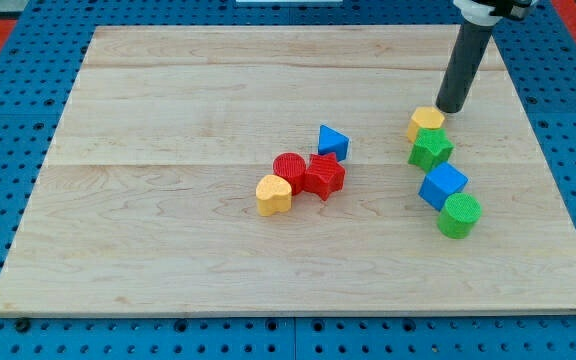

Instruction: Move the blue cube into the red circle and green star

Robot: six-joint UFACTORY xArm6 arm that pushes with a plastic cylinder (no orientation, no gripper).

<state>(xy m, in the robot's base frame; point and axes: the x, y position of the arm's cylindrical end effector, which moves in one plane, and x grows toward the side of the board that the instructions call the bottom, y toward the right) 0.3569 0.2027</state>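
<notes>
Beside the yellow block [425,121], my tip [451,108] carries no end effector, poised above the table.

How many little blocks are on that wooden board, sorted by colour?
Red: 2, the red circle and a red star
Yellow: 2, a yellow heart and a yellow block
Blue: 2, the blue cube and a blue triangle
Green: 2, the green star and a green cylinder
Total: 8
</notes>
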